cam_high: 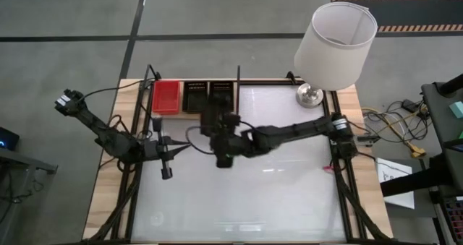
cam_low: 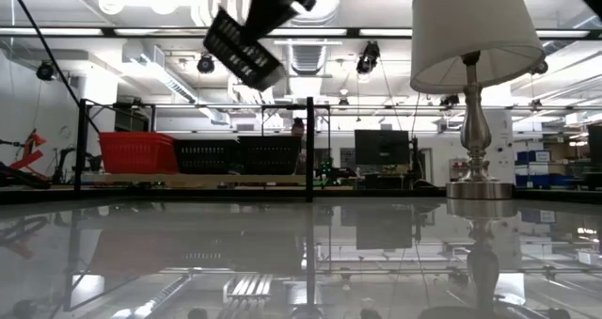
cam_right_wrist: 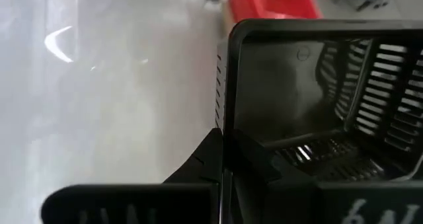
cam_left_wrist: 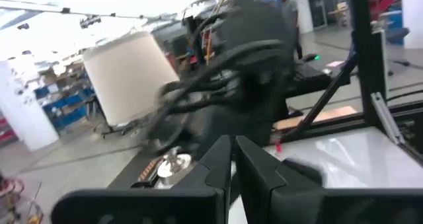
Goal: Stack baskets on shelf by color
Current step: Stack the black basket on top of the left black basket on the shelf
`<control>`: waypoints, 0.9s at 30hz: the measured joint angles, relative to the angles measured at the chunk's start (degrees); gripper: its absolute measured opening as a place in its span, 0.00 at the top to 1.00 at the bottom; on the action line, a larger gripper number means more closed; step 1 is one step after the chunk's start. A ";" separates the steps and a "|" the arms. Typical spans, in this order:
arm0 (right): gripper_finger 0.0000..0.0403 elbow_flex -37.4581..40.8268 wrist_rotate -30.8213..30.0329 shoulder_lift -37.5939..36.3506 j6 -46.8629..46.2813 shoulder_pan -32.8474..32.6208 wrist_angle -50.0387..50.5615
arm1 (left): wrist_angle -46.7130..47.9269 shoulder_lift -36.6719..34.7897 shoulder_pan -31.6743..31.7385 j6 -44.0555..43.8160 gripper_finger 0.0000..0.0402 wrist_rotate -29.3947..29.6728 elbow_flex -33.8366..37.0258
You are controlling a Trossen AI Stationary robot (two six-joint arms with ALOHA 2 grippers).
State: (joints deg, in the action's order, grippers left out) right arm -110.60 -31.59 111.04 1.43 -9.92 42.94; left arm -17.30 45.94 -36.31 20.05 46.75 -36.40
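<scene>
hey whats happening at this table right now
The right claw is clamped on the rim of a black basket and holds it in the air, tilted, near the shelf at the table's far edge. On the shelf sit a red stack and two black stacks side by side. The left claw waits shut and empty over the table's left side. A lamp stands in the far right corner.

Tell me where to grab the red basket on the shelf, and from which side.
Probably its near short wall, from above on the table side: the red basket sits open-side up at the left end of the shelf, a black basket close beside it.
</scene>
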 joint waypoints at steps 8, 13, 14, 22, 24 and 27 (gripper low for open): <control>0.97 -14.49 0.60 9.41 9.15 7.60 0.29 | -1.64 -0.24 -2.94 2.83 0.98 -0.01 0.04; 0.97 -19.81 7.72 13.67 11.24 11.98 0.45 | -1.61 -0.49 -3.20 2.85 0.98 0.51 0.11; 0.97 -20.30 9.72 14.24 11.26 12.69 0.19 | -1.61 -0.59 -3.20 2.85 0.98 0.72 0.13; 0.97 -20.42 14.67 15.94 12.15 16.88 -3.42 | -1.36 -0.66 -3.20 2.89 0.98 1.74 0.20; 0.97 -20.42 16.02 16.52 12.52 17.63 -4.57 | -1.34 -0.66 -3.20 2.89 0.98 1.74 0.20; 0.97 -20.38 16.64 17.31 12.75 18.42 -6.02 | -1.33 -0.66 -3.20 3.11 0.98 1.74 0.20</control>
State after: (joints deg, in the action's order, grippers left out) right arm -130.98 -14.96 128.35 14.17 8.50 36.92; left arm -18.63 45.28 -39.51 23.16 48.49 -36.21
